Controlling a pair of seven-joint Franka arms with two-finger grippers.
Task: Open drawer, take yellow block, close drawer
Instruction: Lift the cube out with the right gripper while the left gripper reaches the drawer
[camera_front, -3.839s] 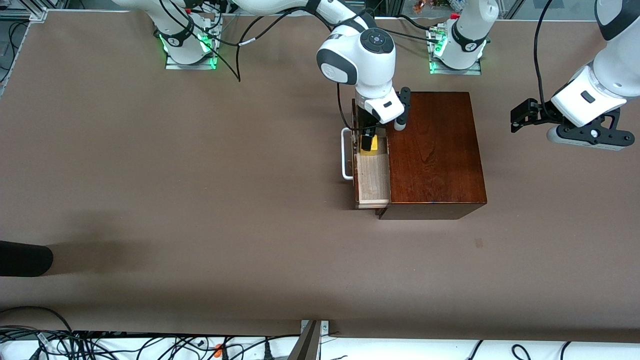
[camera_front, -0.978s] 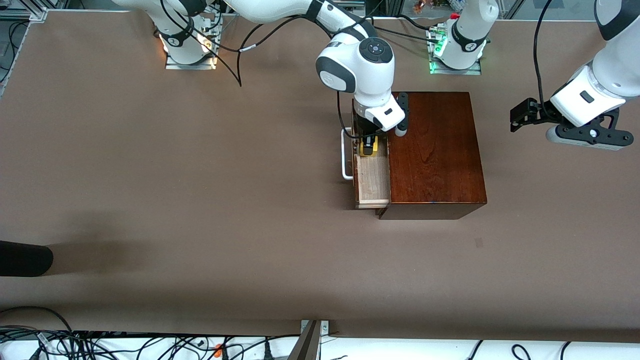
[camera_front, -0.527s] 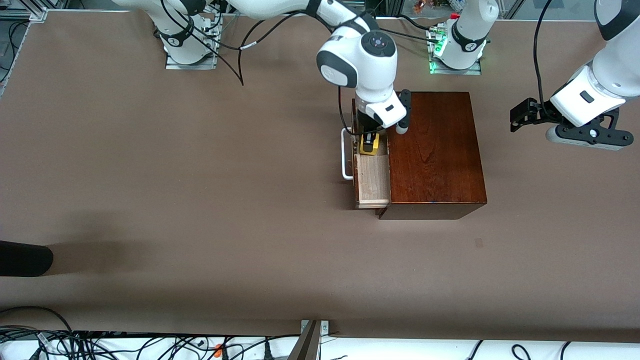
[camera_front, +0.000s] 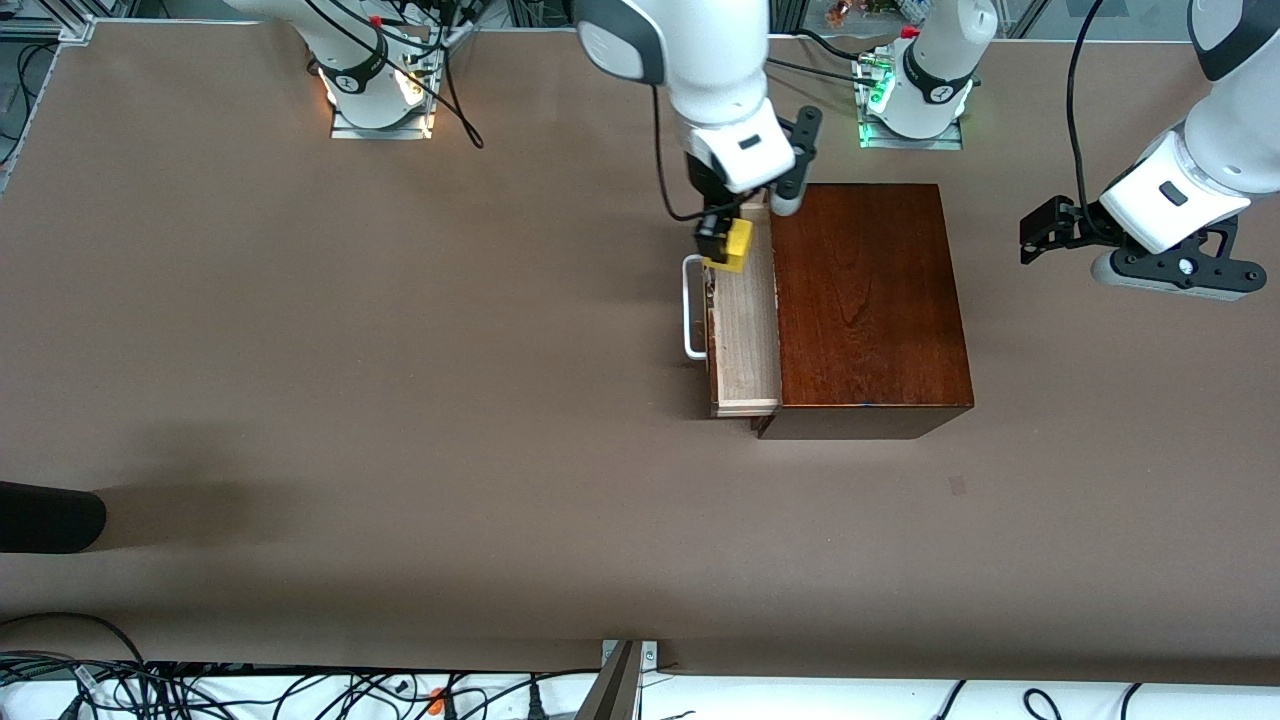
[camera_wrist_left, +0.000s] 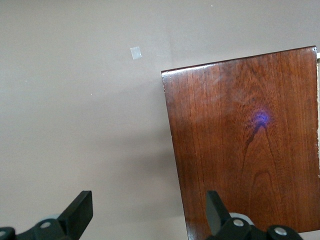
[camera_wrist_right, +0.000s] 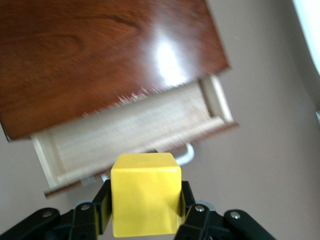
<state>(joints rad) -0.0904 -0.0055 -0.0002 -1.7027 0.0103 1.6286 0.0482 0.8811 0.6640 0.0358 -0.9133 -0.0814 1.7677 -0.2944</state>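
The drawer (camera_front: 745, 340) (camera_wrist_right: 135, 130) stands pulled out of the dark reddish-brown wooden box (camera_front: 865, 300) (camera_wrist_left: 245, 135) (camera_wrist_right: 100, 55), its pale interior bare and its white handle (camera_front: 690, 310) facing the right arm's end of the table. My right gripper (camera_front: 722, 243) (camera_wrist_right: 145, 205) hangs in the air over the drawer, shut on the yellow block (camera_front: 732, 246) (camera_wrist_right: 145, 195), which sits squarely between its fingers. Off the box toward the left arm's end of the table, my left gripper (camera_front: 1040, 232) (camera_wrist_left: 148, 215) waits above the table, open and holding nothing.
A small pale mark (camera_front: 958, 486) (camera_wrist_left: 135, 53) lies on the brown table nearer the front camera than the box. A black object (camera_front: 50, 517) pokes in at the table's edge at the right arm's end. Cables run along the front edge.
My right gripper has lifted the yellow block up out of the drawer, where it was gripping it low inside half a second ago. The left arm has not moved.
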